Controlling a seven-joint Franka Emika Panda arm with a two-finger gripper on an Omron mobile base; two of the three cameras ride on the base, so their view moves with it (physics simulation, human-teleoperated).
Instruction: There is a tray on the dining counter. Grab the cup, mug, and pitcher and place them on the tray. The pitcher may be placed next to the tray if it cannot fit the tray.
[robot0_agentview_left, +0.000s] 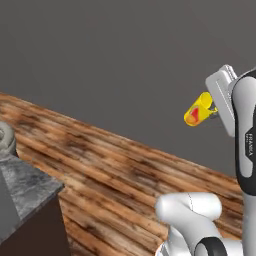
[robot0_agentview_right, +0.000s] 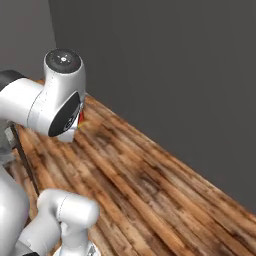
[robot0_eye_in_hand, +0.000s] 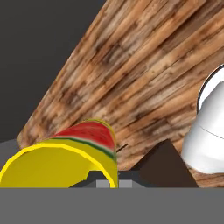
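Note:
The yellow cup with red-orange marks hangs tilted in the air, high above the wooden floor, with my gripper shut on its rim end. In the hand view the cup lies close at the bottom left, its open mouth toward the camera and a watermelon pattern on its side; my gripper sits at its wall. In the right base view the arm hides all but a red-yellow sliver of the cup. A corner of the grey marbled dining counter is at the lower left. The tray, mug and pitcher are out of view.
Wooden plank floor spreads below the arm, bounded by a dark grey wall behind. A grey rounded seat stands behind the counter at the left edge. A dark brown block shows low in the hand view.

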